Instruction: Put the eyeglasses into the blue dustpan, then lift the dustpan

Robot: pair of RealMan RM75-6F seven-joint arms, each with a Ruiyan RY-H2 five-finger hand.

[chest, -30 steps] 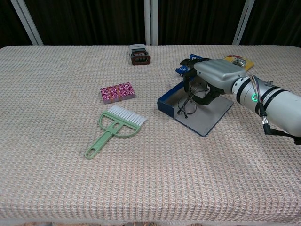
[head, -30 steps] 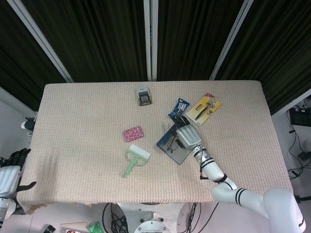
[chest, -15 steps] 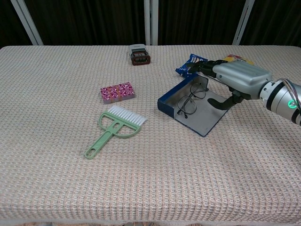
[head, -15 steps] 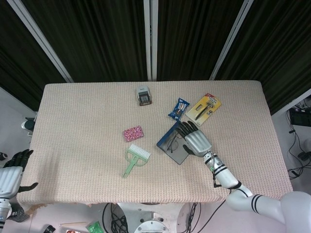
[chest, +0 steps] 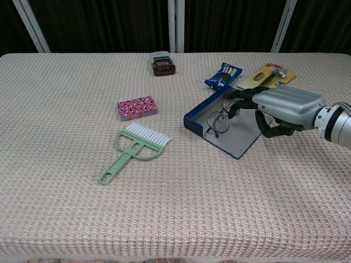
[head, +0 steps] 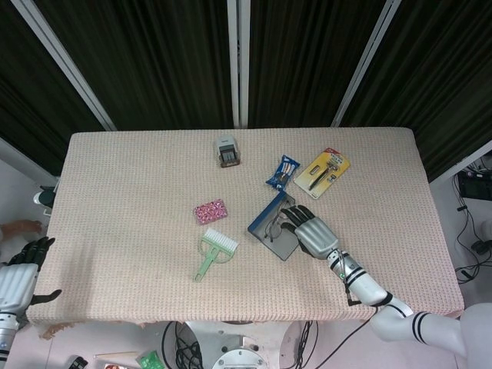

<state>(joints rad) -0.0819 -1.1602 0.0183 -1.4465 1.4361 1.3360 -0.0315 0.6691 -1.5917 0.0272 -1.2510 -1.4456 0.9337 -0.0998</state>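
Observation:
The blue dustpan [chest: 198, 113] with its grey floor [head: 281, 244] lies right of the table's middle. Black-rimmed eyeglasses [chest: 218, 118] [head: 270, 226] lie loose inside it, near the blue back wall. My right hand [chest: 281, 108] [head: 312, 231] hovers over the pan's right side, fingers spread toward the glasses and apart from them, thumb curled underneath, holding nothing. My left hand [head: 23, 267] hangs off the table's near left corner, fingers apart and empty; the chest view does not show it.
A green brush [chest: 133, 149] lies left of the pan, with a pink patterned box [chest: 137, 107] behind it. A blue snack pack [chest: 224, 75] and a yellow razor package [chest: 270, 75] sit just behind the pan. A grey device [chest: 162, 63] stands further back.
My right hand drew back from the eyeglasses, which still lie in the dustpan, to the pan's right side with its fingers spread. The left hand barely shifted.

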